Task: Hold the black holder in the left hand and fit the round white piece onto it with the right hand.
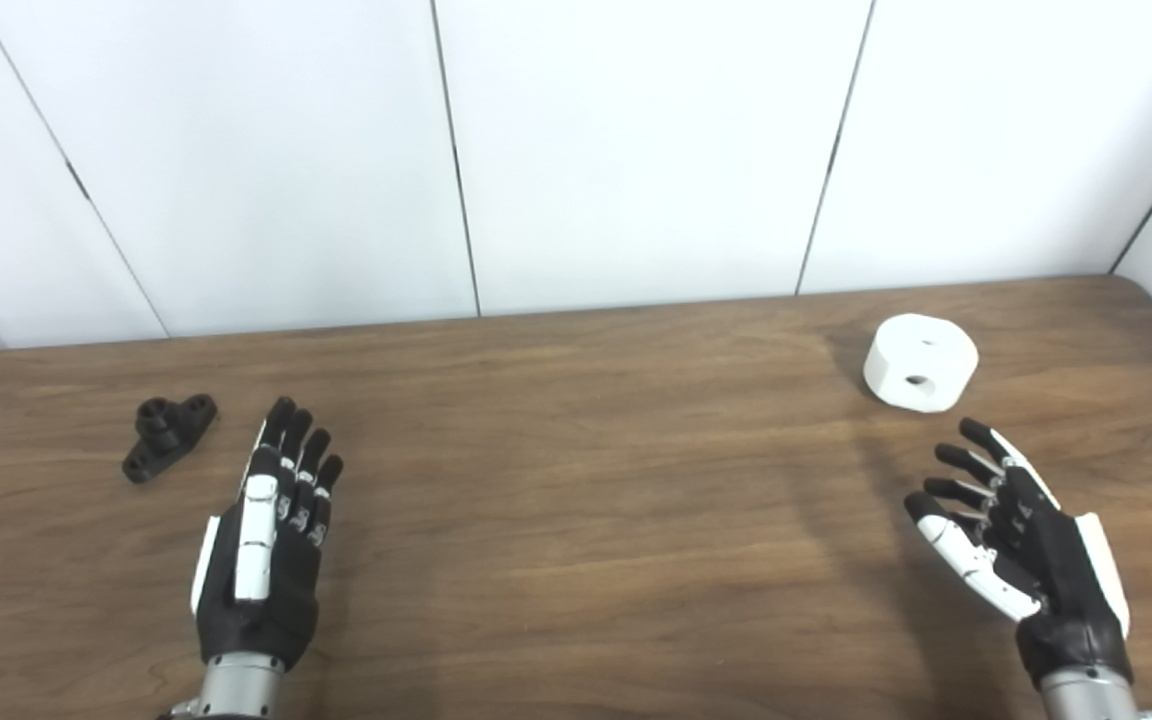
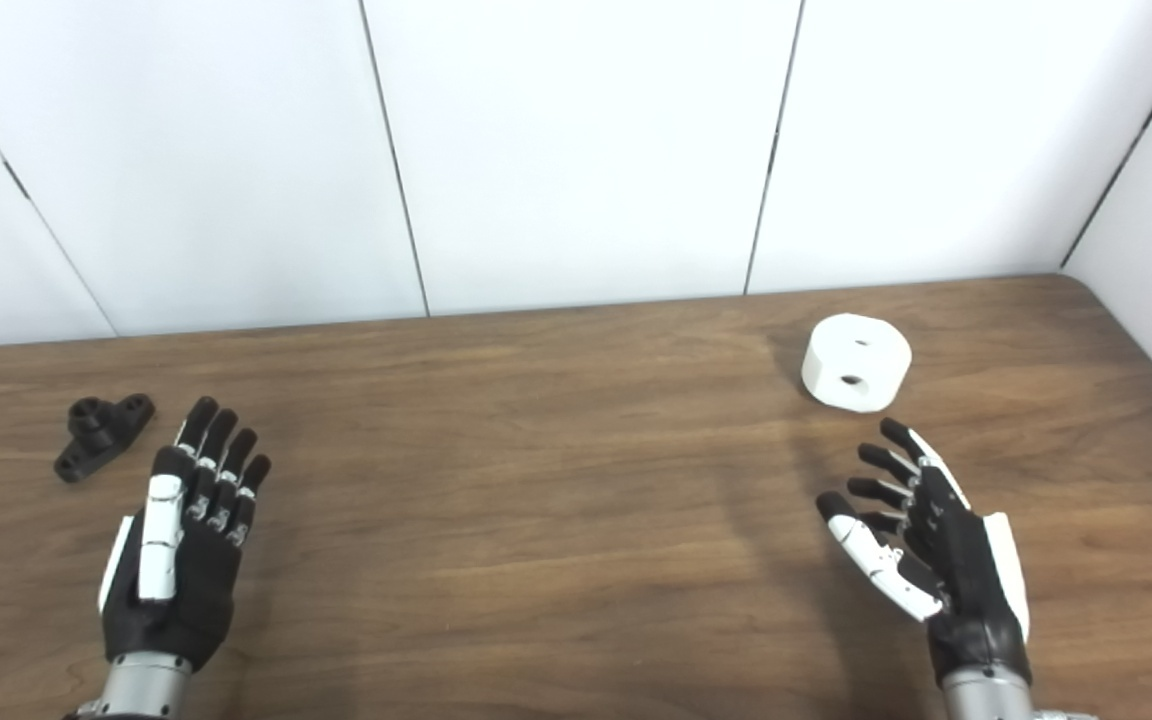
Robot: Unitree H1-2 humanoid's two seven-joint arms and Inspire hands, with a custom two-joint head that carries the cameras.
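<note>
The black holder (image 1: 168,436) lies flat on the wooden table (image 1: 576,500) at the far left, a short post rising from its middle. My left hand (image 1: 266,540) is just right of it and nearer me, open, fingers stretched forward, holding nothing. The round white piece (image 1: 920,362) stands at the back right, a hole showing in its side and a small one on top. My right hand (image 1: 1021,535) hovers in front of it, open with fingers spread and lightly curled, a short gap between its fingertips and the piece.
White wall panels (image 1: 636,150) close off the table's far edge. The table's rounded right corner (image 1: 1151,300) lies just beyond the white piece. Bare wood spans between the two hands.
</note>
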